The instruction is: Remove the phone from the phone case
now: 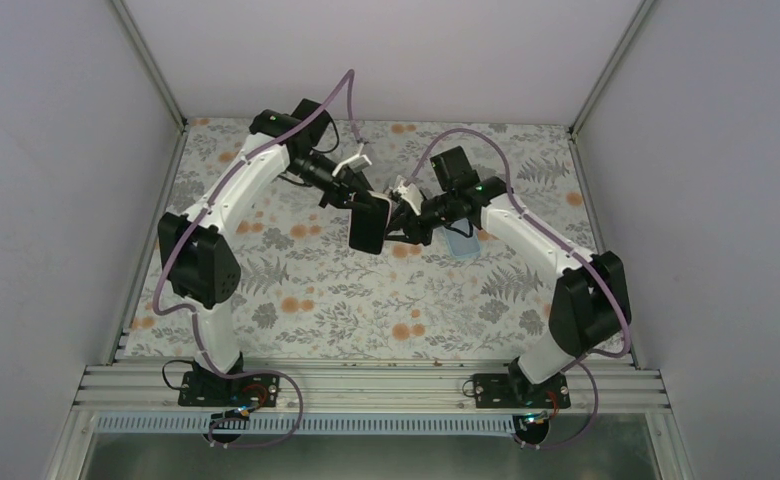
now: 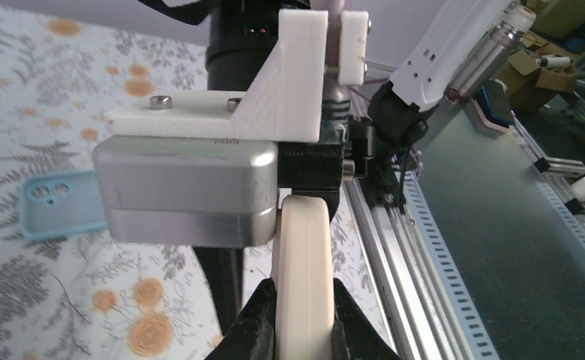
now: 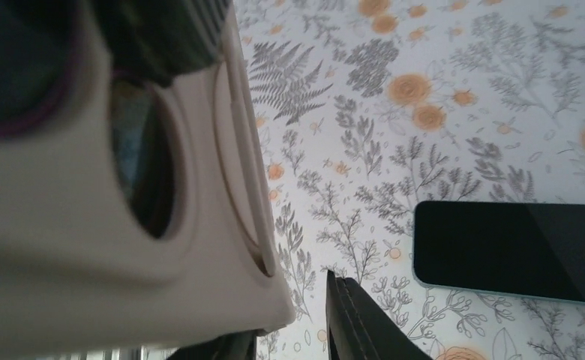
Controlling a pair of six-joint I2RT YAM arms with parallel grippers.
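Note:
A cream phone case (image 2: 302, 255) is pinched edge-on between my left gripper's (image 2: 302, 319) black fingers, above the table. In the top view it shows a black face (image 1: 369, 224), with the left gripper (image 1: 362, 204) at its upper edge. In the right wrist view the case's back (image 3: 124, 247) fills the left side, and dark glass shows through its oval camera opening. My right gripper (image 3: 298, 319) is open. One finger is behind the case's corner, and the other finger (image 3: 353, 319) stands apart from the corner with a gap. In the top view the right gripper (image 1: 404, 222) is at the case's right edge.
A pale blue slab with camera holes (image 2: 61, 204) (image 1: 463, 244) lies on the floral cloth right of the grippers. The right wrist view shows a black-faced slab with a pale blue rim (image 3: 514, 251). I cannot tell if they are the same thing. Aluminium rails (image 1: 366, 385) run along the near edge.

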